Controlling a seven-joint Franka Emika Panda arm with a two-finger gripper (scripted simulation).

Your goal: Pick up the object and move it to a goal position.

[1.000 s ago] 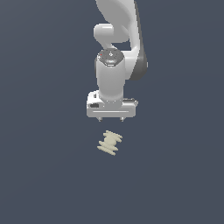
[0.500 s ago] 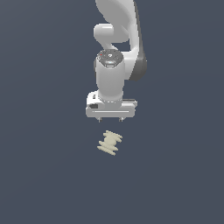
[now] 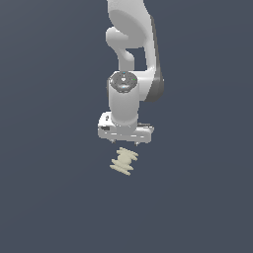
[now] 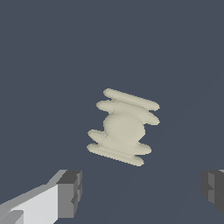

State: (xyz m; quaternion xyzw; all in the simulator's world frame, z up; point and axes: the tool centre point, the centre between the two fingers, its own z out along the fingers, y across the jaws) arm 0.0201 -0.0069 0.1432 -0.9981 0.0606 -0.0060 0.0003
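Note:
The object (image 3: 123, 162) is a small cream-beige ribbed piece with flat fins on a central spine. It lies on the dark grey floor just in front of and below my gripper (image 3: 125, 143) in the exterior view. In the wrist view the object (image 4: 124, 127) lies in the middle, beyond the gap between my two dark fingertips (image 4: 70, 192), which stand wide apart. The gripper is open and empty, and it hangs above the floor, apart from the object.
The floor (image 3: 49, 197) is a plain dark grey surface all around. The white arm (image 3: 131, 59) rises behind the gripper. No goal marker shows.
The gripper has come down slightly toward the object. The object has not moved.

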